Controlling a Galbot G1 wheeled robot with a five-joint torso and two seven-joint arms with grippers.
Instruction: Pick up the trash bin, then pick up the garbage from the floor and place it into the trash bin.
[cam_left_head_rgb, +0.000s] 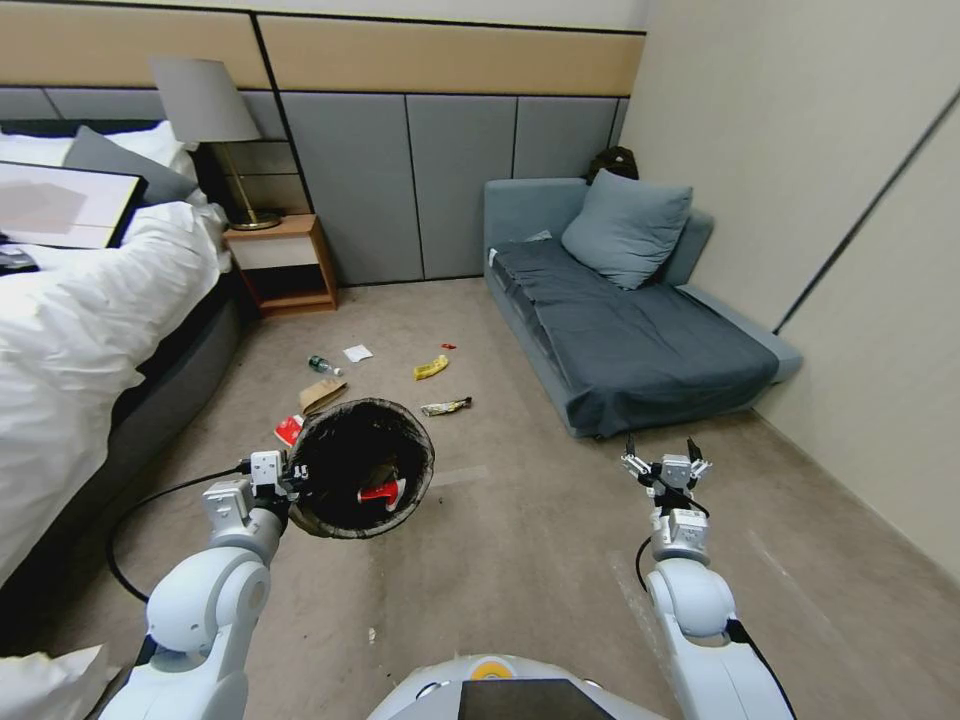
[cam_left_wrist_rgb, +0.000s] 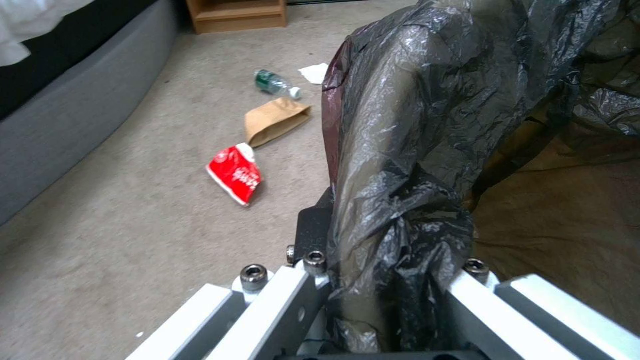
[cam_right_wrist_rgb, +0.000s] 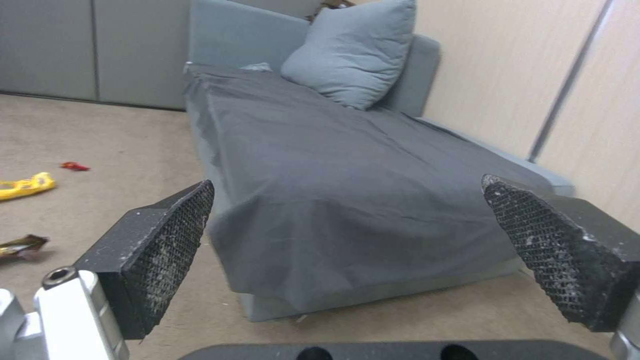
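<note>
The trash bin (cam_left_head_rgb: 398, 414), lined with a black bag (cam_left_wrist_rgb: 413, 150), hangs tilted above the carpet, and my left gripper (cam_left_head_rgb: 297, 480) (cam_left_wrist_rgb: 393, 295) is shut on its rim. A red-and-white wrapper (cam_left_head_rgb: 383, 492) lies inside it. Garbage is scattered on the floor beyond: a red wrapper (cam_left_head_rgb: 288, 430) (cam_left_wrist_rgb: 235, 172), a brown paper bag (cam_left_head_rgb: 322, 393) (cam_left_wrist_rgb: 273, 120), a small bottle (cam_left_head_rgb: 322, 365) (cam_left_wrist_rgb: 273, 82), a white scrap (cam_left_head_rgb: 357, 352), a yellow packet (cam_left_head_rgb: 431, 368) (cam_right_wrist_rgb: 23, 185) and a dark packet (cam_left_head_rgb: 446, 406) (cam_right_wrist_rgb: 20, 246). My right gripper (cam_left_head_rgb: 665, 462) (cam_right_wrist_rgb: 353, 240) stands open and empty, right of the bin.
A bed (cam_left_head_rgb: 90, 330) with white covers runs along the left, and a wooden nightstand (cam_left_head_rgb: 285, 262) with a lamp stands behind it. A grey daybed (cam_left_head_rgb: 640, 340) with a cushion lines the right wall. A black cable (cam_left_head_rgb: 130, 520) loops in the air beside my left arm.
</note>
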